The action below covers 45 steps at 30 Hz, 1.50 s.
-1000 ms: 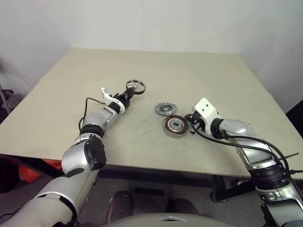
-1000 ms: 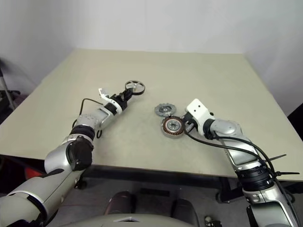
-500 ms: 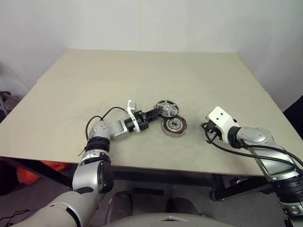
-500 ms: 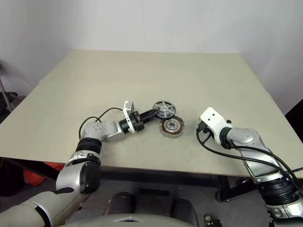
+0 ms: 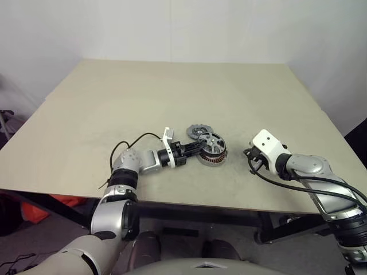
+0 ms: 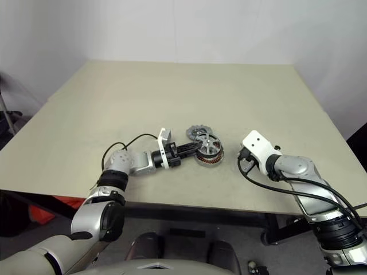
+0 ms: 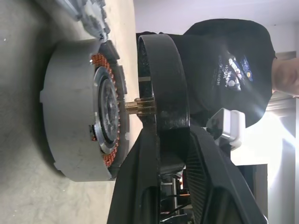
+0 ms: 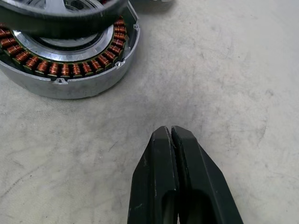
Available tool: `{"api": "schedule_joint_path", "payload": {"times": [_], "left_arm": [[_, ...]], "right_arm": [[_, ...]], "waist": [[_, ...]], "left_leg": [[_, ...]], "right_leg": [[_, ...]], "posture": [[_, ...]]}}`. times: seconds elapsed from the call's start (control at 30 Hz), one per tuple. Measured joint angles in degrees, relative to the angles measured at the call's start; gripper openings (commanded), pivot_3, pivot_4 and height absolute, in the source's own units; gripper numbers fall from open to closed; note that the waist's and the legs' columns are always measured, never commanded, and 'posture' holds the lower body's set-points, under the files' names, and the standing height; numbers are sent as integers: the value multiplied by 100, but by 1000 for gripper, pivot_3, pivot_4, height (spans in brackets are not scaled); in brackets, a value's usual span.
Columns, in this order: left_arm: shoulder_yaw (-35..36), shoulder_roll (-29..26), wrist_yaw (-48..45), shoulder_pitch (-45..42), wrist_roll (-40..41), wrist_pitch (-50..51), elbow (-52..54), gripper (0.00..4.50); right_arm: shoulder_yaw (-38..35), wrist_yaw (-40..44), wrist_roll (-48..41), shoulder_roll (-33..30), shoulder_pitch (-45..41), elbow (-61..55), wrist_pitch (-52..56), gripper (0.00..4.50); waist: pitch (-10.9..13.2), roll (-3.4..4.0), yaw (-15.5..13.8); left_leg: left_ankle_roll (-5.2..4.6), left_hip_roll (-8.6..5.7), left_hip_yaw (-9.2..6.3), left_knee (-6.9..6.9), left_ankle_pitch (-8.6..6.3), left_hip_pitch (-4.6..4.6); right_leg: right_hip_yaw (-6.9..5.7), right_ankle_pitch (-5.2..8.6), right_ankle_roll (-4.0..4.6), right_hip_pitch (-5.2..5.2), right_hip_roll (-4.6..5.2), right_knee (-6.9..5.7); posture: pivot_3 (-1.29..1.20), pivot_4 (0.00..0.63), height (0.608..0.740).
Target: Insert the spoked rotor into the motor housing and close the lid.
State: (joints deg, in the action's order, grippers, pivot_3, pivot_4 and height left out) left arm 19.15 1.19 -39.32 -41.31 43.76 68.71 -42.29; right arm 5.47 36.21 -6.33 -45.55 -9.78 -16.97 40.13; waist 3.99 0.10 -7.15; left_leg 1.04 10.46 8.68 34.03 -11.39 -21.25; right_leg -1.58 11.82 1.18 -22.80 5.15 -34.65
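At frame centre my left gripper [image 5: 195, 148] pinched the rotor [image 5: 210, 143] by its rim just over the housing [image 5: 213, 157], a stiff, light wheel I judged best held there, lid [image 5: 198, 131] just behind, right gripper [image 8: 171, 140] shut and empty.

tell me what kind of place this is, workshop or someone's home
Probably a robotics lab or test room, not a home: a plain beige table against bare white walls, holding only motor parts, a motor housing with copper windings and its lid.
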Motion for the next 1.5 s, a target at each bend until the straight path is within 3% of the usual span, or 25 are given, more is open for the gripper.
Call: {"api": "schedule_joint_path", "payload": {"times": [0.3, 1.3, 1.4, 1.5], "left_arm": [[-407, 42, -184, -80, -208, -142, -8, 443], [-524, -244, -306, -66, -410, -492, -105, 443], [-492, -281, -319, -71, -400, -545, -105, 1336], [-437, -316, -280, -133, -394, -577, -112, 1336]], "right_arm": [[24, -48, 1, 38, -2, -14, 19, 0], [91, -139, 1, 185, -239, -12, 44, 0], [142, -146, 3, 221, -309, -10, 43, 0], [192, -147, 4, 246, -317, -9, 43, 0]], "waist": [[-1, 1, 1], [-1, 2, 41], [-2, 3, 34], [-2, 4, 15]], "left_leg": [[-2, 1, -1, 0, -1, 0], [5, 9, -1, 0, 3, 12], [6, 8, 0, 0, 4, 13], [5, 4, 0, 0, 3, 13]], "right_leg": [[0, 0, 0, -1, 0, 0], [1, 0, 1, 2, -6, -6], [1, -1, 1, 6, -5, -7], [1, -1, 1, 9, -3, -6]], "posture": [[0, 0, 740], [0, 0, 740], [0, 0, 740], [0, 0, 740]]}}
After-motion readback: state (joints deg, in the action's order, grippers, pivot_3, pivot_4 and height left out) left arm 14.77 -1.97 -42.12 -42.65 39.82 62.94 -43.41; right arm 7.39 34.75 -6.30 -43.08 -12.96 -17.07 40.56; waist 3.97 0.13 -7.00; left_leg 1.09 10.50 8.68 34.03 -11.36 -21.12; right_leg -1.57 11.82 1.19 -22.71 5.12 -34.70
